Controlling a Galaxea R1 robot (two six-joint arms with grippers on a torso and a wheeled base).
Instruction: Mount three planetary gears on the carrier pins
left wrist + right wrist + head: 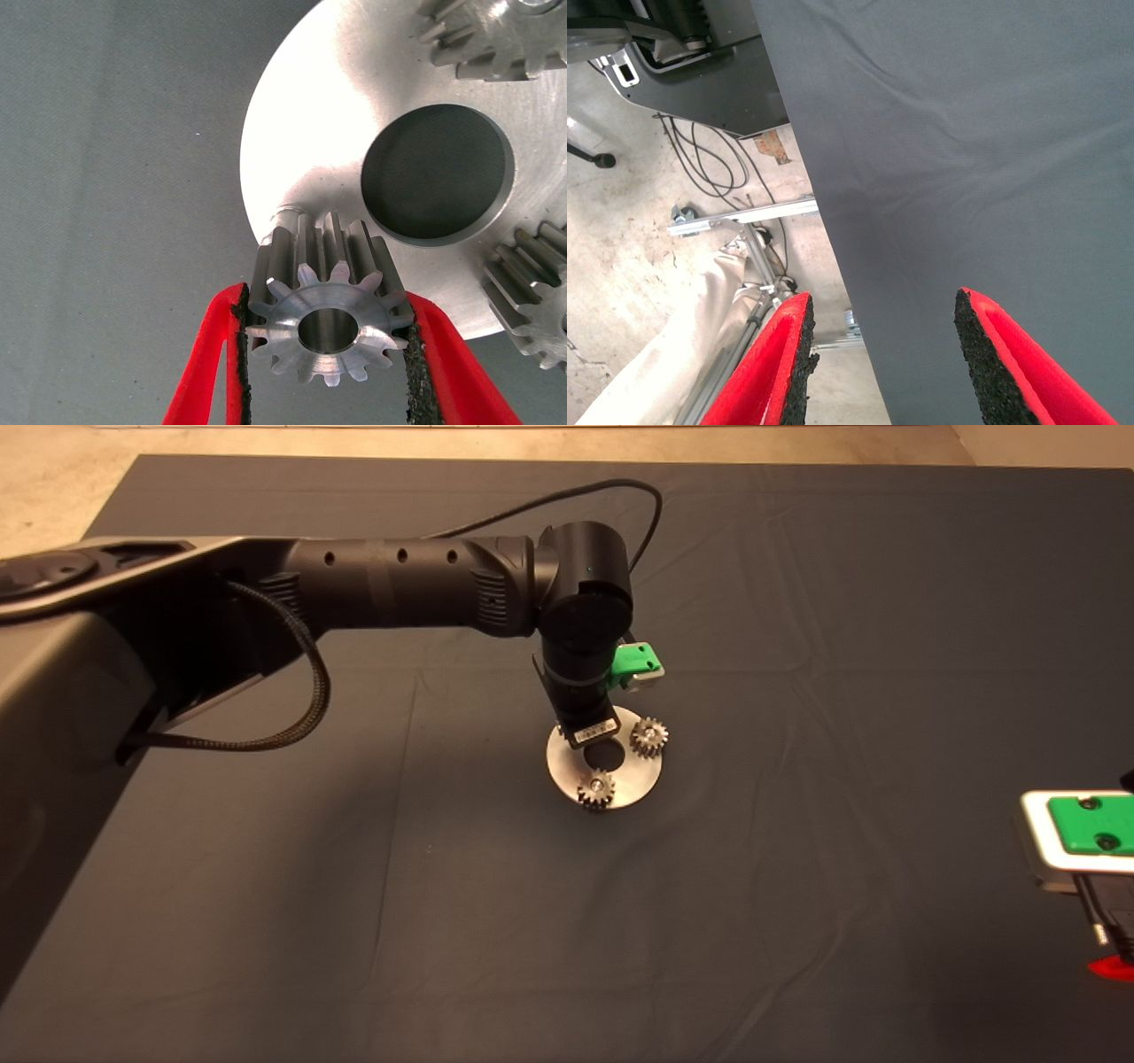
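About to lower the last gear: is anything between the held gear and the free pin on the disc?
Nothing. In the left wrist view the gear in the left gripper hangs just over the bare pin on the disc.

A: How many gears do you count?
B: Three planetary gears [329, 312]: two sit on the disc [605, 756], one is between red fingers [205, 359].
A: And pins?
B: Only one carrier pin [285, 213] shows bare. One disc, with one central hole [437, 173].
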